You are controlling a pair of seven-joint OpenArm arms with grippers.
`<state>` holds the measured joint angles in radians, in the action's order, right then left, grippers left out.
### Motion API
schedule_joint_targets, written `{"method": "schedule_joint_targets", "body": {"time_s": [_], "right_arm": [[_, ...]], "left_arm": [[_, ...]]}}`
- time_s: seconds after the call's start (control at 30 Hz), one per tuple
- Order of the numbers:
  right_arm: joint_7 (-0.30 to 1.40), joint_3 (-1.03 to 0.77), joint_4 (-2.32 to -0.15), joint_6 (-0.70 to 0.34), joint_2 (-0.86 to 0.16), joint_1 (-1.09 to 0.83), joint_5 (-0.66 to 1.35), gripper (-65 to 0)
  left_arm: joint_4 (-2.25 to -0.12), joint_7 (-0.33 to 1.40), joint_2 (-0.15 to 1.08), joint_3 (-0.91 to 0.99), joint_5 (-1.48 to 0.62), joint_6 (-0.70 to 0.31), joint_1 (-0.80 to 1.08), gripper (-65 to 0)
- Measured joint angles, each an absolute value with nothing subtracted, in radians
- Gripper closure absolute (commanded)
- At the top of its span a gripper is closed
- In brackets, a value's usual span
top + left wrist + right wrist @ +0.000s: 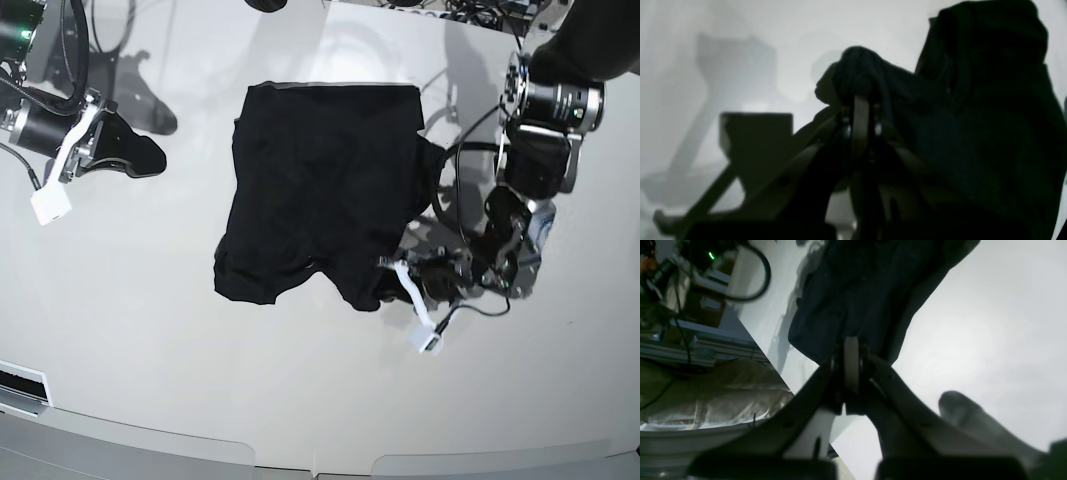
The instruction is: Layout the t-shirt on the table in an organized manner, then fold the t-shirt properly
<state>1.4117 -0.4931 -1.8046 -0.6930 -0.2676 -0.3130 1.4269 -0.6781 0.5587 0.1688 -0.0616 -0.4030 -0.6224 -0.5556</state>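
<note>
Two arms in your base view: the left gripper [393,273] is at the near right corner of the t-shirt [320,190], and the right gripper [150,158] is off to the shirt's far left, well apart from the cloth with bare table [150,370] between them. Your left wrist view shows the left gripper [860,100] with jaws pinched together and black cloth bunched over the tips, so it's clamped on the t-shirt [973,116]. The rest of the fabric rises in a dark fold to the right of it. Your right wrist view shows the right gripper [851,343] with jaws fully together and nothing between them. The t-shirt [857,290] shows beyond the tips, but going by the base view it isn't touching. The shirt lies mid-table, mostly flat, far edge straight, near edge ragged with two lobes hanging toward you. Its right side is rumpled, with a bunched bit sticking out toward the left arm. The table [990,323] is glossy white and shows the arms' shadows
</note>
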Motion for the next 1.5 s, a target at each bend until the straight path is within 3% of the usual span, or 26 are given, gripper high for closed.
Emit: {"method": "schedule_joint_targets", "body": {"time_s": [0.27, 0.5, 1.0, 1.23, 1.5], "right_arm": [[1.414, -0.508, -1.805, -0.693, -0.268, -0.225, 1.452, 0.0], [1.415, -0.681, -1.805, -0.693, -0.268, -0.224, 1.455, 0.0], [1.411, -0.754, -1.878, -0.693, -0.268, -0.530, 1.455, 0.0], [1.405, -0.811, -2.014, -0.693, -0.268, -0.723, 1.457, 0.0], [1.402, -0.861, -2.030, -0.693, -0.265, -0.933, 1.459, 0.0]], "left_arm": [[-0.764, 0.780, 0.223, -0.062, -0.448, -0.628, -0.615, 0.0], [-1.013, 0.940, 0.337, -0.061, -0.647, -0.631, -0.556, 0.0], [-1.729, 1.091, 0.593, -0.015, -0.891, -0.611, 0.005, 0.0], [-1.941, 1.119, 0.623, 0.180, -0.908, -0.582, 0.275, 0.0], [-2.130, 1.339, 0.621, 0.323, -0.967, -0.583, 0.587, 0.0]]}}
